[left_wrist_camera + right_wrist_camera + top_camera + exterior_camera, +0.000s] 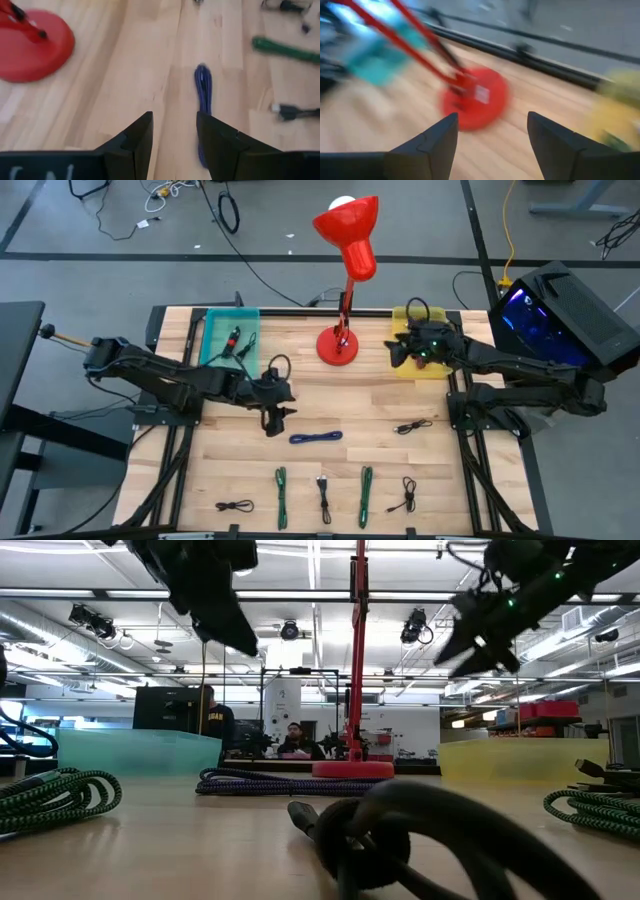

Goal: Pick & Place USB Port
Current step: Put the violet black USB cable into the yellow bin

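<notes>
The left gripper (pixel 272 423) is hovering over the middle of the wooden table (pixel 440 480), its two dark fingers (pixel 135 142) standing apart with nothing between them. The blue coiled cable (pixel 316 438) is lying flat on the wood just beside it, toward the right arm's side; in the left wrist view the same cable (pixel 203 100) is stretching away just ahead of the fingertips, apart from them.

The right gripper (pixel 408 348) is hanging over the yellow bin (pixel 434 370) at the table's far right corner, its fingers (pixel 432 145) spread wide and gripping nothing; its wrist view is looking across to the red lamp base (pixel 476 97).

The red desk lamp (pixel 349 240) is standing at the far middle of the table, between the yellow bin and a teal bin (pixel 216 330) that is holding a small dark item. Near the front edge, two green coiled cables (pixel 281 484) and several black cables (pixel 235 506) are lying in a row, well apart from both grippers, and another black cable (pixel 413 426) is lying below the yellow bin.

In the low view the room behind is showing ceiling lights, shelving and two people (pixel 294 741) beyond the table.
</notes>
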Robot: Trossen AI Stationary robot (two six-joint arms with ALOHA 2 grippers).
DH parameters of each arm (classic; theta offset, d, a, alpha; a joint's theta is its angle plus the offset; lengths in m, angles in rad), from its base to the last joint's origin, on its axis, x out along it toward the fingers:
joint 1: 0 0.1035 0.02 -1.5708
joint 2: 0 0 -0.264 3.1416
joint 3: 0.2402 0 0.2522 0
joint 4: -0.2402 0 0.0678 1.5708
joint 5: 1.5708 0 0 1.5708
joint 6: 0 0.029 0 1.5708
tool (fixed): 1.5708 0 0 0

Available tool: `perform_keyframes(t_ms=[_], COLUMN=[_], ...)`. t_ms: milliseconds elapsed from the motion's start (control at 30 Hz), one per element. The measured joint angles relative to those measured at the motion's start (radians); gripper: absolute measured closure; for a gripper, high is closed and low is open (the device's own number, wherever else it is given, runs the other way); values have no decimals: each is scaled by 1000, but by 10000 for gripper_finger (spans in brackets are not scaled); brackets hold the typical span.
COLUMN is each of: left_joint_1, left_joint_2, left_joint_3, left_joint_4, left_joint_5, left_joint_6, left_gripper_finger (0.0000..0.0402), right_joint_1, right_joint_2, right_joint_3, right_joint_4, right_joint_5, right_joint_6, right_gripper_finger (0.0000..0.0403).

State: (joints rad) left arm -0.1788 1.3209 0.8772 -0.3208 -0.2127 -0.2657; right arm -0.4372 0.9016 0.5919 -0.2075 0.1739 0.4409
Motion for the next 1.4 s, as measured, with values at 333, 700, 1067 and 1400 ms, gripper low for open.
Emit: perform_keyframes(t_ms=[333, 700, 1067, 1400], left_joint_1=[-71, -71, -71, -70], left_joint_2=[210, 420, 588, 654], left_joint_3=[0, 132, 328, 339], left_joint_4=[156, 108, -112, -97], left_joint_5=[54, 102, 130, 127], left_joint_6=[-3, -12, -12, -38], left_gripper_finger=[246, 246, 246, 257], right_joint_1=[162, 331, 397, 398], right_joint_2=[19, 176, 301, 311], right_joint_3=[0, 0, 0, 0], right_joint_4=[238, 445, 588, 622], right_joint_5=[-104, -48, -24, -24], right_joint_6=[37, 48, 39, 13], right_gripper_finger=[171, 171, 171, 171])
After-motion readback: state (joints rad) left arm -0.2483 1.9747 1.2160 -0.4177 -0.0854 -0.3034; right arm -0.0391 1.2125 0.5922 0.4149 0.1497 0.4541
